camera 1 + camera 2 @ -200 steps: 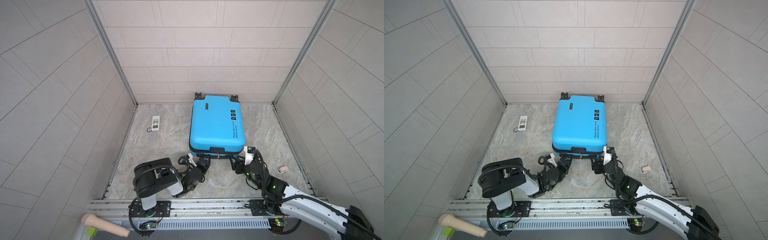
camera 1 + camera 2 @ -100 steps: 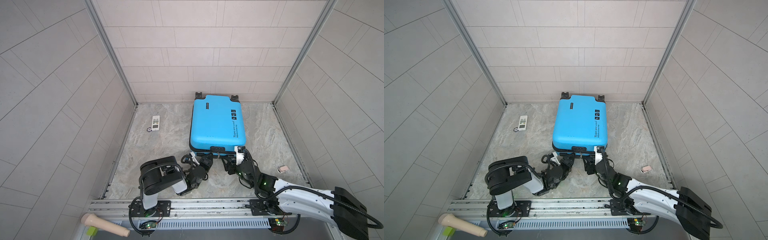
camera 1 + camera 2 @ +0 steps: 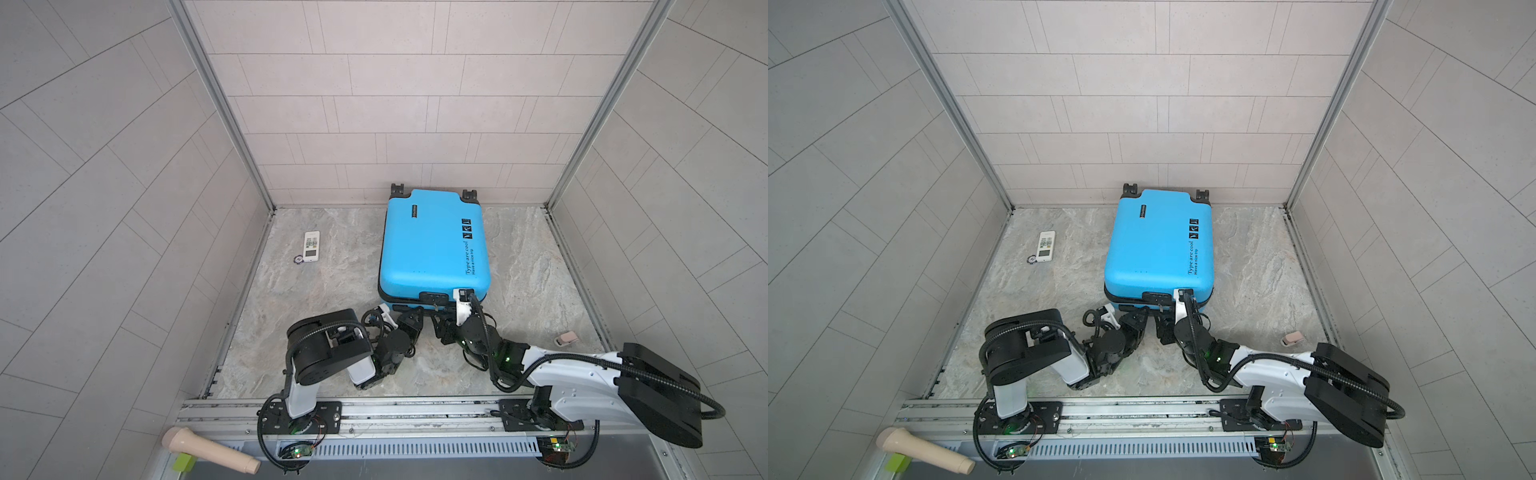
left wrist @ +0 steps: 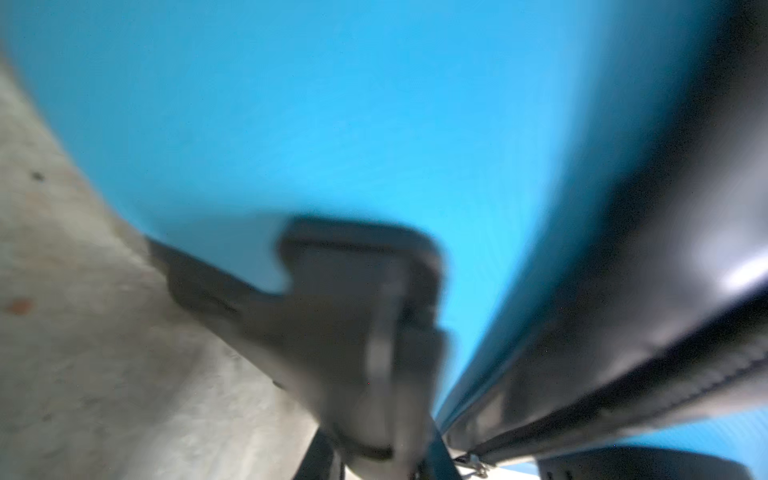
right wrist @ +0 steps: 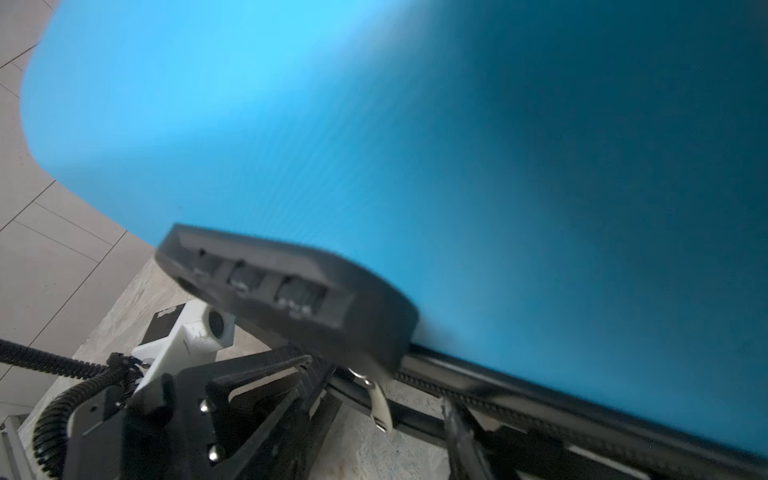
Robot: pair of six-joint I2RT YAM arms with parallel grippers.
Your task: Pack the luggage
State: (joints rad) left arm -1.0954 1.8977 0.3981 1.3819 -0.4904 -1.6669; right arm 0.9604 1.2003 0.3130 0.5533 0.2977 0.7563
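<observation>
The bright-blue luggage lies flat and closed on the marble floor, wheels toward the back wall. Both grippers meet at its near edge under the black lock. My left gripper has its tips drawn close together at the black zipper band; whether they pinch anything is blurred. A white zipper pull hangs free below the lock. My right gripper stands open beside that band. The left wrist view shows blurred shell, lock and zipper band, with floor at the left.
A white remote lies at the left of the floor. A small pinkish thing lies at the right. Tiled walls close three sides. The metal rail runs along the front, a beige handle beyond it.
The right arm has swung left and low, bringing its gripper in under the lock. The left gripper has crept up to the luggage's edge and its jaws have narrowed.
</observation>
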